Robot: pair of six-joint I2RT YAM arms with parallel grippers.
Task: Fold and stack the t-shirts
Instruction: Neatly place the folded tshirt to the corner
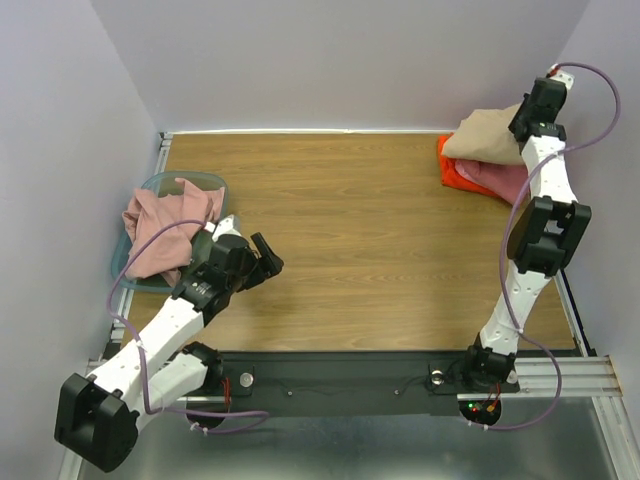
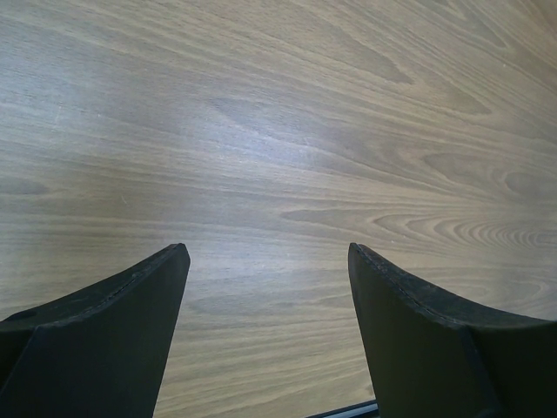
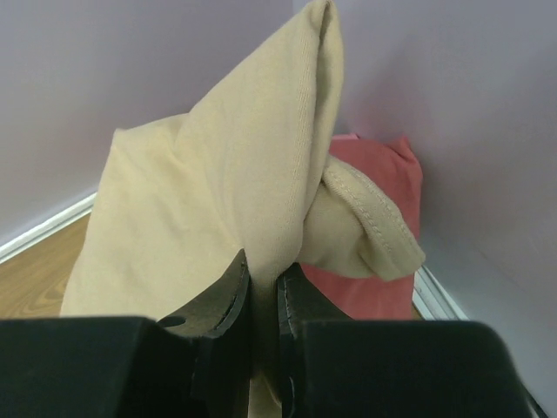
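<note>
My right gripper (image 3: pixel 265 266) is shut on a fold of the tan t-shirt (image 3: pixel 218 192), which hangs bunched over the back right corner. In the top view the tan t-shirt (image 1: pixel 485 135) lies over a salmon-red t-shirt (image 1: pixel 508 181) and a bright orange t-shirt (image 1: pixel 455 170), with the right gripper (image 1: pixel 522 128) at its right end. The salmon-red t-shirt (image 3: pixel 383 174) shows behind the tan cloth. A dusty pink t-shirt (image 1: pixel 165 225) lies crumpled in and over the teal bin (image 1: pixel 160 183) at the left. My left gripper (image 1: pixel 268 258) stands open over bare wood, nothing between its fingertips (image 2: pixel 268 251).
The wooden table (image 1: pixel 370 230) is bounded by lilac walls at the back and both sides. A metal rail (image 1: pixel 560 365) runs along the near edge by the arm bases. The shirt pile sits tight against the right wall.
</note>
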